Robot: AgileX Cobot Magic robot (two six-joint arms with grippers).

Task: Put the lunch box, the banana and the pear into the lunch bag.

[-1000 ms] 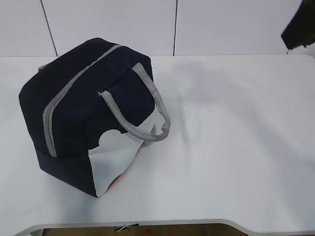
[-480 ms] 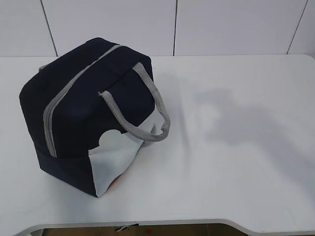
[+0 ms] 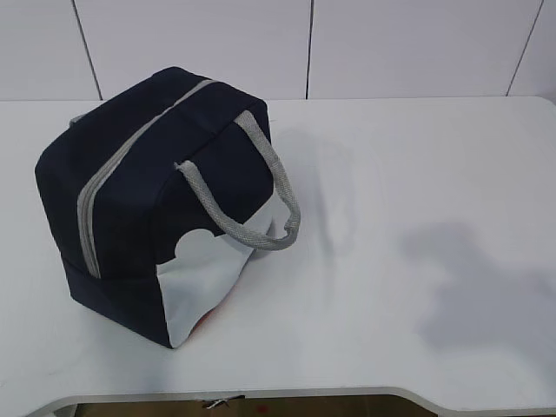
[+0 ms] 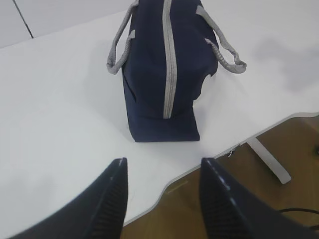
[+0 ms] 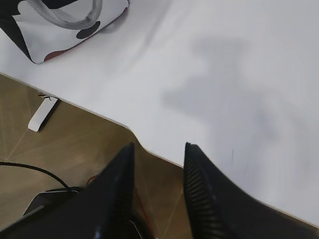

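The navy-blue lunch bag stands on the left of the white table, its grey zipper closed along the top and one grey handle hanging over the white side panel. It also shows in the left wrist view and its white lower corner in the right wrist view. The lunch box, banana and pear are out of view. My left gripper is open and empty, above the table's front edge. My right gripper is open and empty, over the front edge to the bag's right. Neither gripper shows in the exterior view.
A white panelled wall runs behind the table. The table's front edge curves, with brown floor below. A white table foot and dark cables lie on the floor.
A dark arm part at the exterior view's top right has left the frame. Its shadow on the table has moved toward the front right. The bag has not moved.
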